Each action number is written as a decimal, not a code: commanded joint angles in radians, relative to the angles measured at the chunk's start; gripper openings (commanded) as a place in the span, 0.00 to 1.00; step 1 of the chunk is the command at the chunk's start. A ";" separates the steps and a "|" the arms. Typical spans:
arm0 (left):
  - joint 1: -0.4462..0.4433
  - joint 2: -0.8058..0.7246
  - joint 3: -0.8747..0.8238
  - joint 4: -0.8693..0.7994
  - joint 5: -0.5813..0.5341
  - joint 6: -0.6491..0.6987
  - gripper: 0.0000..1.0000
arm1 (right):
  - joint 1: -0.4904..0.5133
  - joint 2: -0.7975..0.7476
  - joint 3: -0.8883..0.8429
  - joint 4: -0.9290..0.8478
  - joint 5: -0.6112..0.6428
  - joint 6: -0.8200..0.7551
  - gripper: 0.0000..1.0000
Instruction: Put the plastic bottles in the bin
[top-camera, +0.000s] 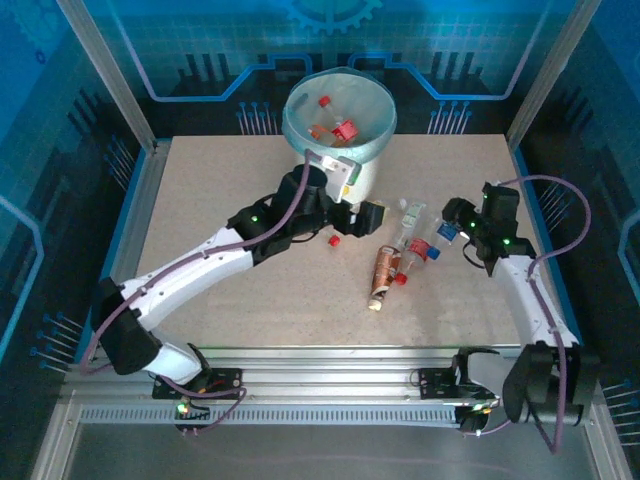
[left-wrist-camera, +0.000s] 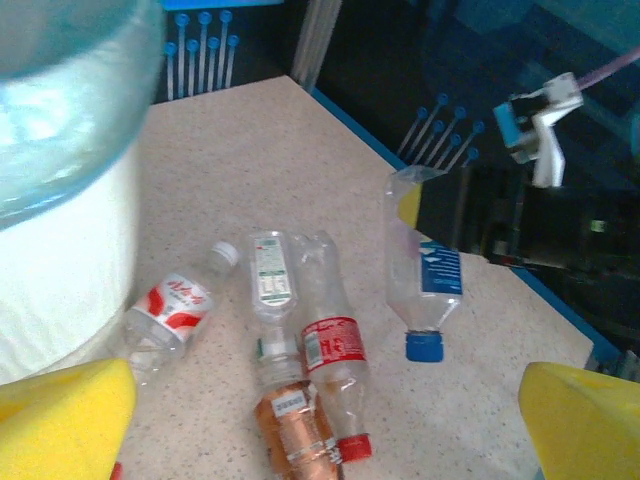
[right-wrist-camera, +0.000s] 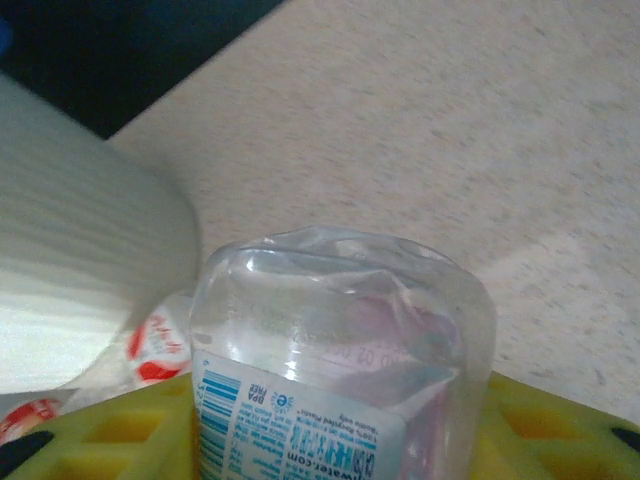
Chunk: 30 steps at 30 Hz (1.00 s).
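One blue-capped bottle (right-wrist-camera: 340, 330) clamped in right jaws, left jaws wide beside bin (left-wrist-camera: 60, 250).

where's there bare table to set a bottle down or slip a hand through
Bare table left of the bin and left arm, and along the near edge between both arms. The far right corner, between bin and right arm, is also free. Crowded: the bottles lying between the left gripper and the right gripper, which grips a blue-capped bottle.
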 joint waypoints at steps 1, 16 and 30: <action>0.028 -0.070 -0.068 0.107 -0.036 -0.069 0.99 | 0.092 -0.030 0.096 -0.024 0.113 -0.055 0.54; 0.165 -0.217 -0.215 0.145 -0.099 -0.100 0.99 | 0.517 0.088 0.470 0.109 0.244 -0.291 0.53; 0.248 -0.286 -0.194 0.097 -0.098 -0.078 0.99 | 0.574 0.544 1.031 0.198 0.172 -0.459 0.53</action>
